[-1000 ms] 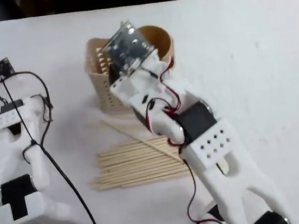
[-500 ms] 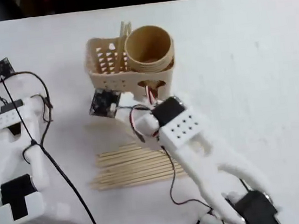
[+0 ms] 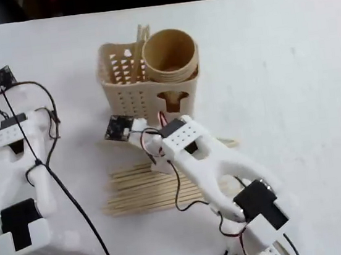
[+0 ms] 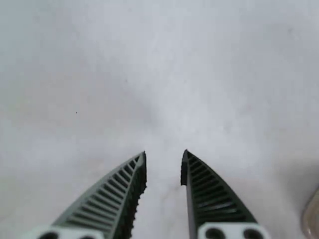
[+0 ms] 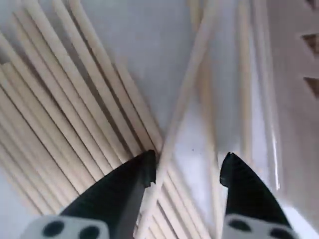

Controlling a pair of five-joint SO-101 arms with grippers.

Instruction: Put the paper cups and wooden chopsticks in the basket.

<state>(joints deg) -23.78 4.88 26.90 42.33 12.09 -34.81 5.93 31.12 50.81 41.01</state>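
Note:
A cream slotted basket (image 3: 130, 89) stands at the back of the white table, with stacked paper cups (image 3: 169, 54) and a few wooden chopsticks (image 3: 141, 34) inside it. A pile of chopsticks (image 3: 134, 189) lies in front of it. The right arm (image 3: 188, 145) hangs low over the pile's basket side. My right gripper (image 5: 187, 167) is open just above the sticks, and one slanted chopstick (image 5: 187, 94) runs between its fingers. The basket wall (image 5: 299, 74) is close beside it. My left gripper (image 4: 164, 157) is open over bare table, holding nothing.
The left arm (image 3: 18, 177) stands at the table's left side, trailing black cables (image 3: 51, 173). One chopstick end (image 3: 227, 141) sticks out to the right of the right arm. White table stretches to the right of the basket.
The right arm drew back from over the basket and dropped down to the chopstick pile in front of it. The left arm stayed still.

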